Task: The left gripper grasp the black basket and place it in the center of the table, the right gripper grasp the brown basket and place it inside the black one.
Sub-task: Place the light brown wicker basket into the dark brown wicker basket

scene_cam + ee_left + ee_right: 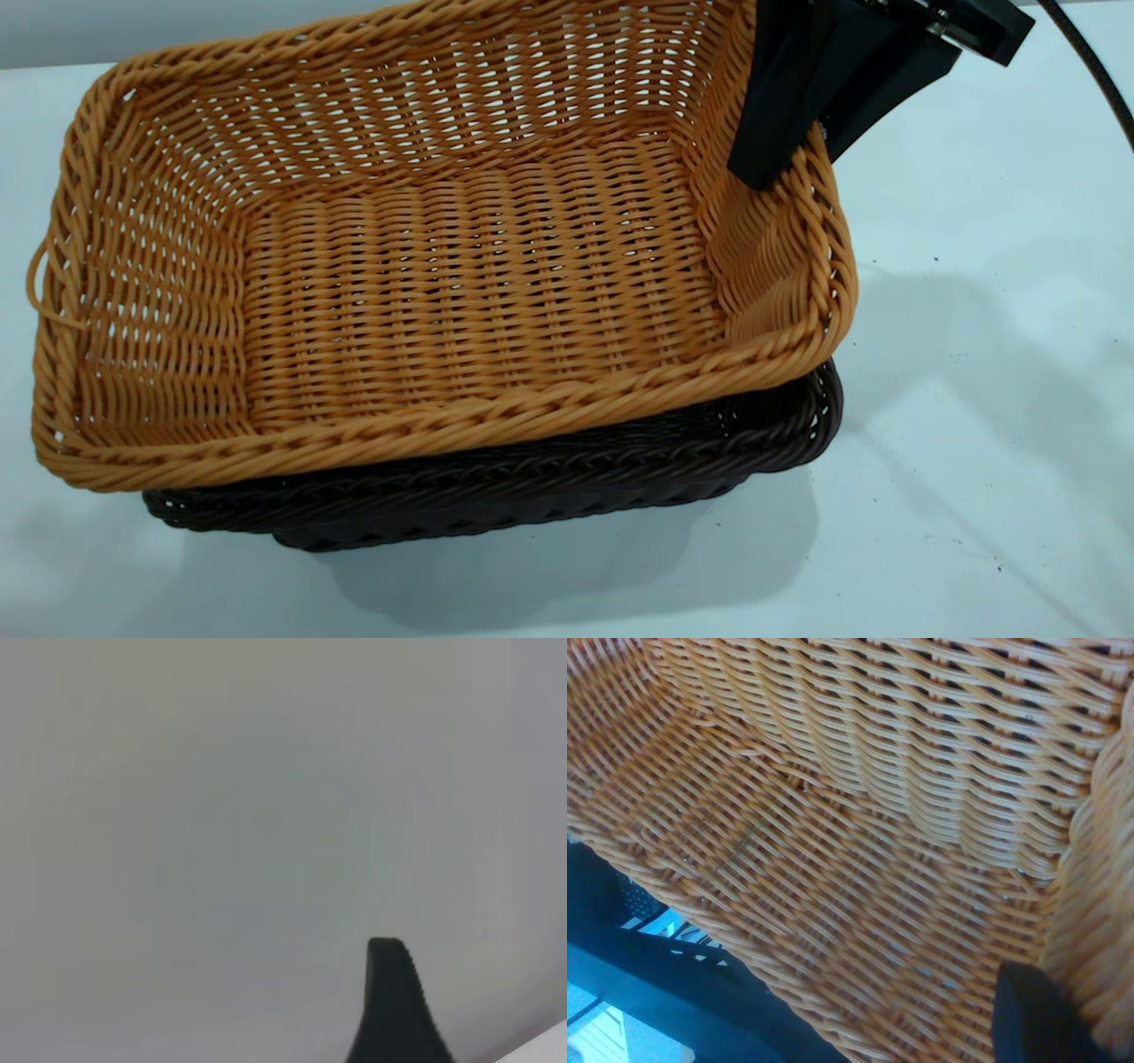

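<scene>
An orange-tan woven brown basket (461, 266) sits tilted over the black basket (532, 487), partly nested, on the white surface (974, 443). The right tool (784, 146) pinches the brown basket's short-end wall at the braided rim, one finger inside. It looks light and fairly stiff; the rim is the surest hold. The left tool (394, 1010) faces blank white, its opening unclear.

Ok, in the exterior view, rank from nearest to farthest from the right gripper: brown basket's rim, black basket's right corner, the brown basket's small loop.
From the right gripper:
1. Brown basket rim, right short end, clamped between the fingers.
2. Black basket right corner, directly below that end.
3. Small loop, on the opposite, left short end.
</scene>
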Motion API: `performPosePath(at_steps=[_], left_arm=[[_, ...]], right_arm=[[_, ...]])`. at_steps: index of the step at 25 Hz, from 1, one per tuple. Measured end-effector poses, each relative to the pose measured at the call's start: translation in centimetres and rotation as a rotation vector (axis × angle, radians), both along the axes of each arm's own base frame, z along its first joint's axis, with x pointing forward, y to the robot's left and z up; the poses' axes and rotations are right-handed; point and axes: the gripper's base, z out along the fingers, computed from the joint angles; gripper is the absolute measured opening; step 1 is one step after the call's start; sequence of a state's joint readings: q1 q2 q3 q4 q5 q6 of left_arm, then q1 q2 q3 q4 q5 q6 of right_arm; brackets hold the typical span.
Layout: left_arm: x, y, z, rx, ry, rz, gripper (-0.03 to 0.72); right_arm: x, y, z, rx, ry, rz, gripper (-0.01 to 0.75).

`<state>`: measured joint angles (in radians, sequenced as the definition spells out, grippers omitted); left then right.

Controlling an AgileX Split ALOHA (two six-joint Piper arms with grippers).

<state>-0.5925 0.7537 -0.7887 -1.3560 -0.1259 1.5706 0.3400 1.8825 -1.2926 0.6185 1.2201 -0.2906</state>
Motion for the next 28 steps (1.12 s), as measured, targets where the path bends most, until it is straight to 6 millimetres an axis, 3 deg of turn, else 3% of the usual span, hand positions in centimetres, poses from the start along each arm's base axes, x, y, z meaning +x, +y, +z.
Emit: performPosePath(at_steps=[28], left_arm=[[0.1,0.2,0.0,-0.003,-0.002,0.022,0.397]], right_arm=[[-0.8,-0.1,-1.3,-0.017,0.090,-0.064,0.110]])
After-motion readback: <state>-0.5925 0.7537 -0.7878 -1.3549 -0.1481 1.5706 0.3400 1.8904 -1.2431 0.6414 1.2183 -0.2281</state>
